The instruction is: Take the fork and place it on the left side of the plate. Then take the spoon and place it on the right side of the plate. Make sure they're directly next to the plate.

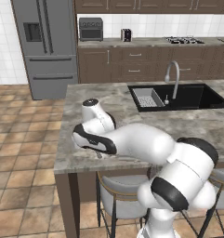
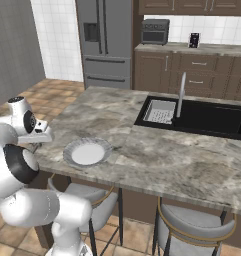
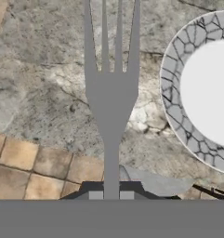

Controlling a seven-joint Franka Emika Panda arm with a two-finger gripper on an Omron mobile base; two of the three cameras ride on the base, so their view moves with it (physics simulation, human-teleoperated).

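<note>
In the hand view my gripper (image 3: 111, 195) is shut on the handle of the all-grey fork (image 3: 111, 93), whose tines point to the top of the picture. The fork hangs over the marbled counter, just left of the plate (image 3: 171, 100) with its grey rim and white centre. Beyond the counter's edge, below the plate in this view, is a grey stool with thin dark legs. In the right base view the hand (image 2: 38, 134) hovers at the island's near left corner, left of the plate (image 2: 68, 150).
The island counter (image 2: 157, 155) ends just behind the fork, with tiled floor beyond. A black sink (image 1: 178, 95) with a faucet (image 1: 171, 74) and a dish rack sits at the far right. Two stools (image 2: 192, 225) stand under the near edge.
</note>
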